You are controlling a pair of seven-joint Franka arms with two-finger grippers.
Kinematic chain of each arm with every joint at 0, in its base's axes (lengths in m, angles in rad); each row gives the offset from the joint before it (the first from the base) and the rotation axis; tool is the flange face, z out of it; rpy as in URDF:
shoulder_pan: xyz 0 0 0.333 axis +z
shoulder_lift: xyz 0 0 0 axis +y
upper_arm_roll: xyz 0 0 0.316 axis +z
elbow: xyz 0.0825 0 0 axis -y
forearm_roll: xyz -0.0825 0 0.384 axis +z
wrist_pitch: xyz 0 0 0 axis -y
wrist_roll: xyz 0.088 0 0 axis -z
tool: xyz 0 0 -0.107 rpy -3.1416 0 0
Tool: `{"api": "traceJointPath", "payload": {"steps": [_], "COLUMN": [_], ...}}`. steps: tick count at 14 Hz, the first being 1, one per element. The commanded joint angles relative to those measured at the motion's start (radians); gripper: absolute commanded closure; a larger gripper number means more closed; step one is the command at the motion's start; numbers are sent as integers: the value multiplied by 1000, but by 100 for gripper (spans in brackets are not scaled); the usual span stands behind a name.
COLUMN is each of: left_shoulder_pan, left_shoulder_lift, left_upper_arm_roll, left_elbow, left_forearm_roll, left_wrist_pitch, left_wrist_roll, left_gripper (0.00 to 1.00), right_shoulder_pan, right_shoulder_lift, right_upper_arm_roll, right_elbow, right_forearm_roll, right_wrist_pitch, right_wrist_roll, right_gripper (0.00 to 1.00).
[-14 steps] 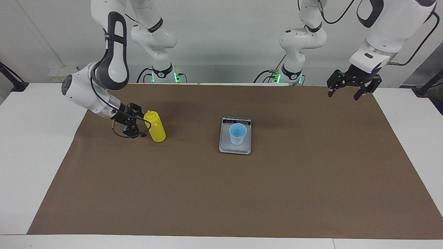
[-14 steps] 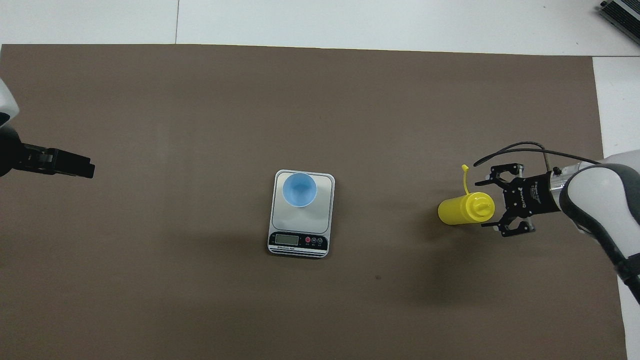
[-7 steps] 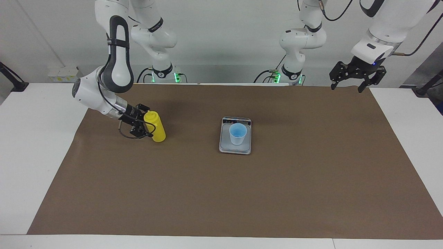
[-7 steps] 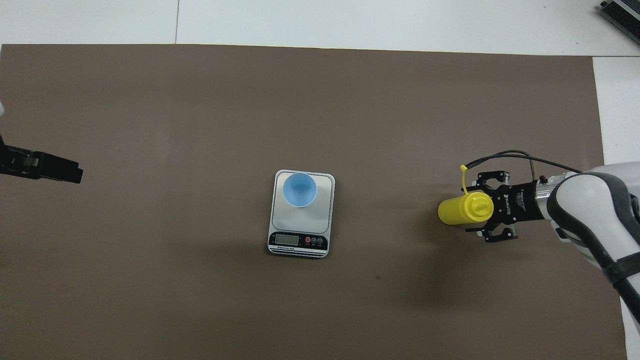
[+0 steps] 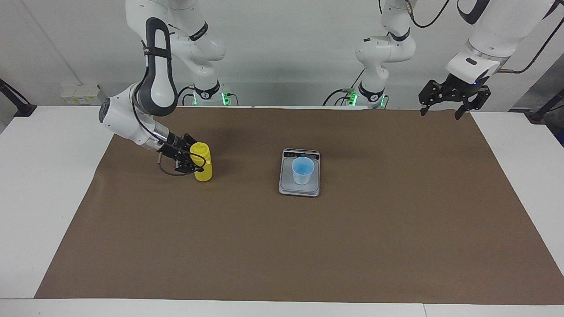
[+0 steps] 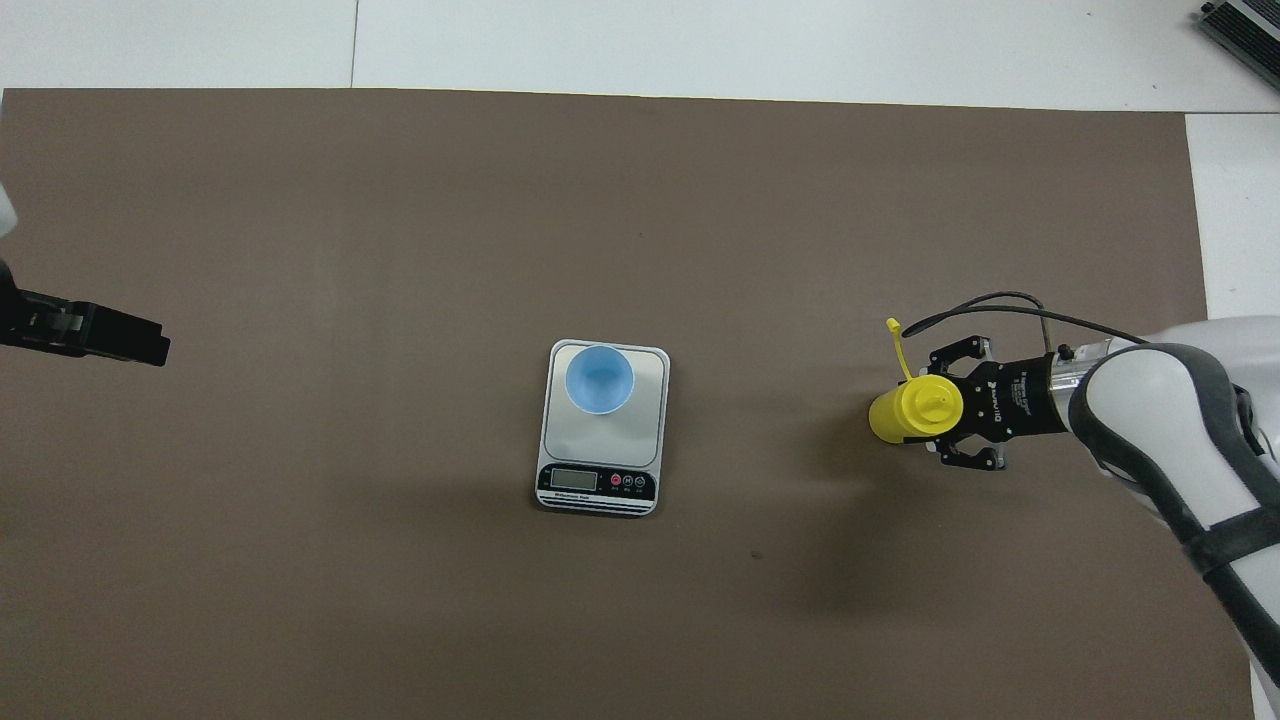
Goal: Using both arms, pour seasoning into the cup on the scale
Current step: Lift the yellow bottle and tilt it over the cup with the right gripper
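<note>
Bottle upright at left of facing frame, well apart from cup on scale at centre; soft, light plastic, best taken mid-body. Right gripper straddles it, jaws apart, perhaps touching. Left gripper waits upper right, jaws apart

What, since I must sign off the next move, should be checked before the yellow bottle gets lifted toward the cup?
1. Right gripper at the yellow bottle: ok.
2. Firm hold on the bottle: cannot tell.
3. Bottle upright on the brown mat: ok.
4. Cup upright on the scale: ok.
5. Left gripper open, waiting up in the air at the left arm's end of the table, away from the scale: ok.
6. Scale display zeroed: cannot tell.
</note>
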Motion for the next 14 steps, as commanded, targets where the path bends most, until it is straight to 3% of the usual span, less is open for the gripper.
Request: {"api": "traceJointPath", "payload": {"steps": [1,9,14], "left_shoulder_pan": [1,4,1], "left_shoulder_lift": [11,-2,-2], "left_upper_arm_roll": [-4,-6,-4], "left_elbow": [16,-27,-27], "left_forearm_roll": [20,11,12], "left_wrist_pitch": [-6,60,54], "left_wrist_roll": [20,21,14], "left_gripper": [0,0,0], "right_shoulder_pan": [61,300,429], "right_shoulder_lift": [-19,81,202], "right_upper_arm_roll": [2,3,2], "right_elbow": [50,303,505], "right_forearm_roll": [-56,-494,-749], "right_wrist_pitch": [10,41,-45], "right_wrist_roll": [107,604,769], "right_gripper": [100,100,100]}}
